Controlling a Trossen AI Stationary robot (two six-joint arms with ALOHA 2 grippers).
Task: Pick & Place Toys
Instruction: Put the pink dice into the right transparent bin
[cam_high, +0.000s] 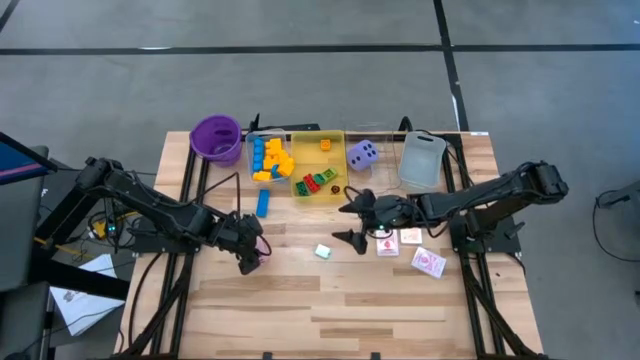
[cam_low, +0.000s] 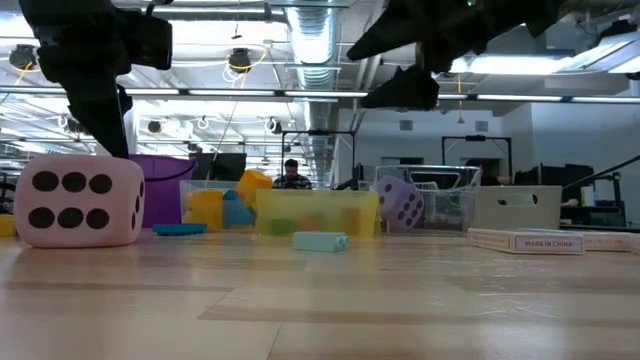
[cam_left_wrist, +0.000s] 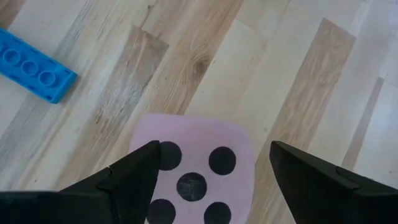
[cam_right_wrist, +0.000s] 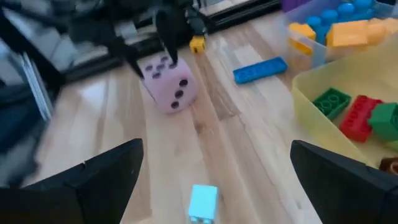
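While I watch from far away, my left gripper hangs just above the big pink plastic dice with black dots, near the left edge of the wooden table. Its two dark fingers stand apart, one on each side of the dice, and I cannot see them touching it. The left arm reaches in low from the left side, bent at the elbow.

My right gripper is up in the air over the middle of the table, with its fingers spread as wide as they go and nothing between them. The right arm stretches in from the right edge.

A long flat blue plastic block lies close to the pink dice, toward the back edge. A small light blue block sits alone in the middle. The purple plastic dice with dark dots rests in a clear tray at the back edge, next to the yellow see-through tray that holds red and green blocks. Small red-patterned cards lie near the right edge.

From above, the left gripper covers most of the pink dice. The left wrist view cuts off part of the dice. The right wrist view is smeared around the left arm.
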